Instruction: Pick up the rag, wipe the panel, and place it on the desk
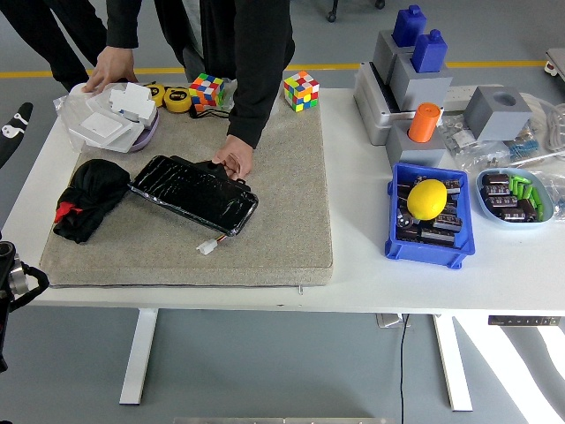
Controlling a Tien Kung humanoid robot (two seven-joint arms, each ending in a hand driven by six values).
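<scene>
My left hand (12,132) barely shows at 9 o'clock; I cannot tell its grip. A person's hand (235,159) touches the panel (194,193) beside the rag (88,198).

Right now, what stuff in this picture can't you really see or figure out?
Head view:
- Robot's left hand: cut off by the left edge, so its fingers cannot be judged.
- Right hand: out of view.
- Person: cut off above the chest by the top edge.
- Black rag: bunched up, folds hide its shape.
- Blue bin: the yellow ball covers part of its contents.
- Bowl: parts too small to name.
</scene>
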